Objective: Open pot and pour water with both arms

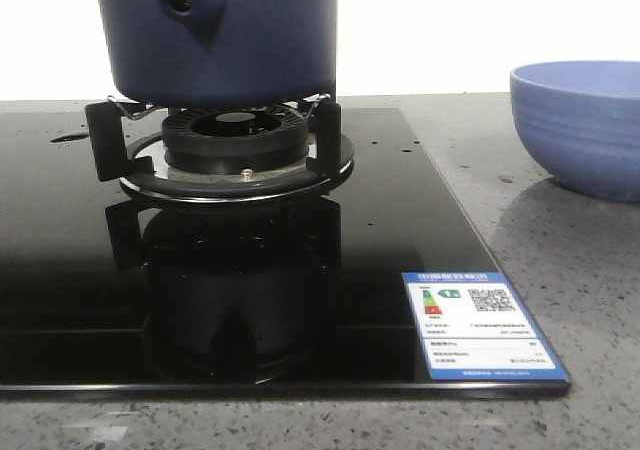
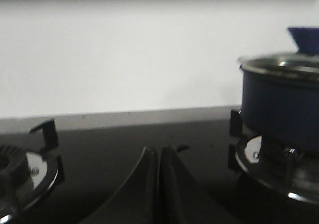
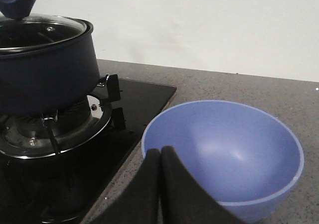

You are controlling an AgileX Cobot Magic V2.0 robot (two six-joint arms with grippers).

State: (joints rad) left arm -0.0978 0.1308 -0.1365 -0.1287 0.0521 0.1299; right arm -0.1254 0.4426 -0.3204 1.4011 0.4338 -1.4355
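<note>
The dark navy pot (image 1: 225, 35) stands on the burner grate (image 1: 225, 135) of the black glass hob, its handle stub with a small hole facing the front camera. A glass lid (image 3: 40, 32) with a navy knob (image 3: 19, 2) covers it; lid and pot also show in the left wrist view (image 2: 281, 102). My left gripper (image 2: 159, 152) is shut and empty, low over the hob to the left of the pot. My right gripper (image 3: 160, 152) is shut and empty, at the near rim of the light blue bowl (image 3: 224, 157). Neither gripper shows in the front view.
The light blue ribbed bowl (image 1: 580, 125) sits on the grey speckled counter to the right of the hob. A second burner (image 2: 22, 176) lies left of my left gripper. A blue and white energy label (image 1: 480, 325) is stuck on the hob's front right corner. A white wall stands behind.
</note>
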